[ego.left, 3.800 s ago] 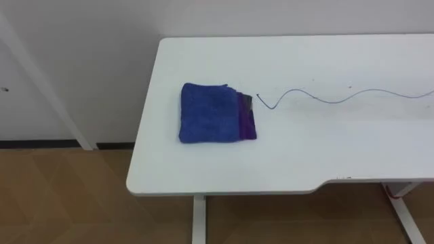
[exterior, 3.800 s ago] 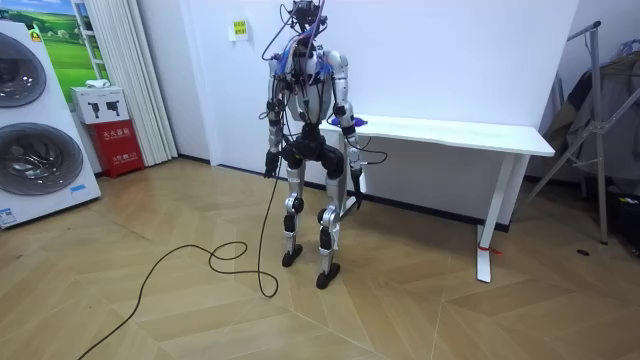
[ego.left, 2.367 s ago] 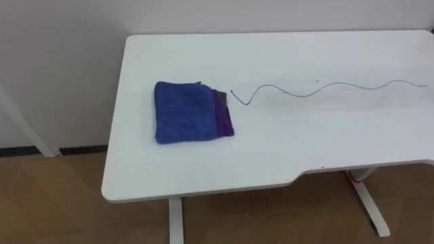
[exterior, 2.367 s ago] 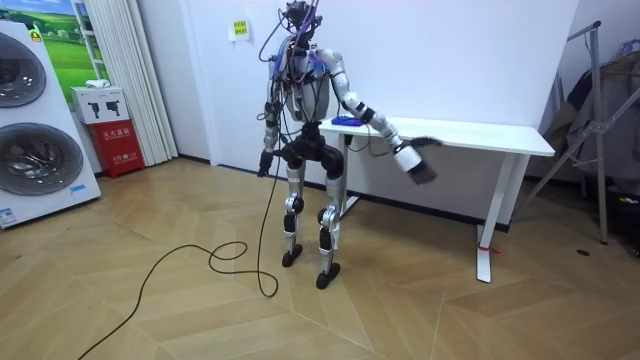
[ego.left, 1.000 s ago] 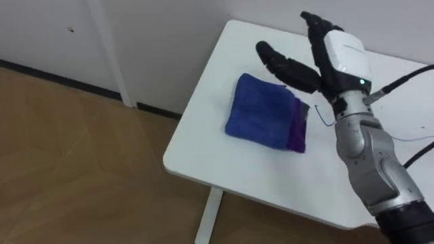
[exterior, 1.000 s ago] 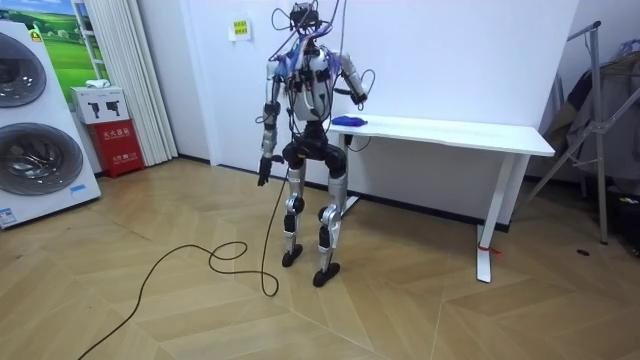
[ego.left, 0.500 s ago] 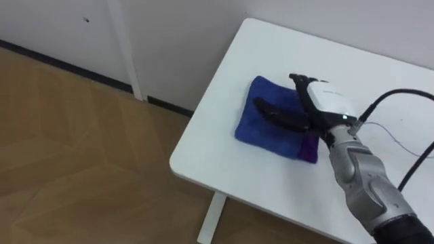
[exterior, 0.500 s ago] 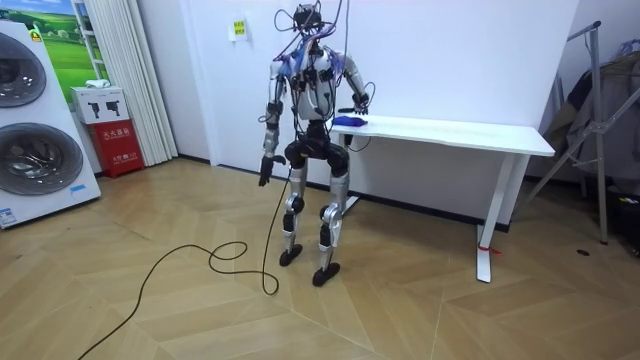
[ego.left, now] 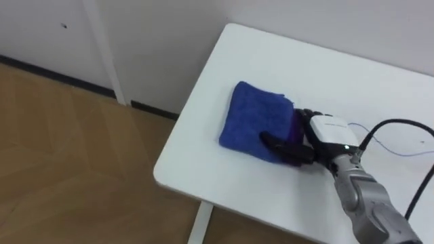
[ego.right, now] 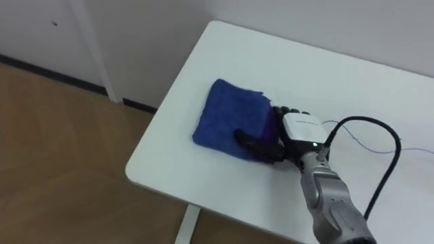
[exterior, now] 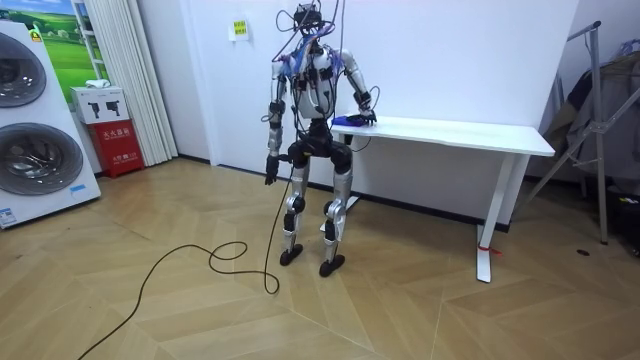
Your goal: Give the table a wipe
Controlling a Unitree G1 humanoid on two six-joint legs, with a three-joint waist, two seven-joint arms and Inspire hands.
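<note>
The blue cloth (ego.left: 254,119) lies folded on the white table (ego.left: 285,61), under and to the left of my right hand (ego.left: 324,133). The hand rests on the cloth's right edge, where a purple layer shows. I cannot tell from here whether it lies flat on the cloth or has hold of it.

My first worry is that contact. With only one edge under the hand, I judge a stroke could bunch or unfold the cloth. The hand could also slide off and rub the bare table.

Next is direction. Just past the cloth on the hand's left, the table ends at its rounded corner. A sweep that way would probably push the cloth over the edge onto the floor.

The thin squiggly line (ego.left: 405,152) I take to be the mess runs off to the hand's right. The cloth has to be dragged that way, and light pressure would leave it behind.

The left hand (exterior: 269,178) hangs by the robot's side, and the robot stands at the table's end.
</note>
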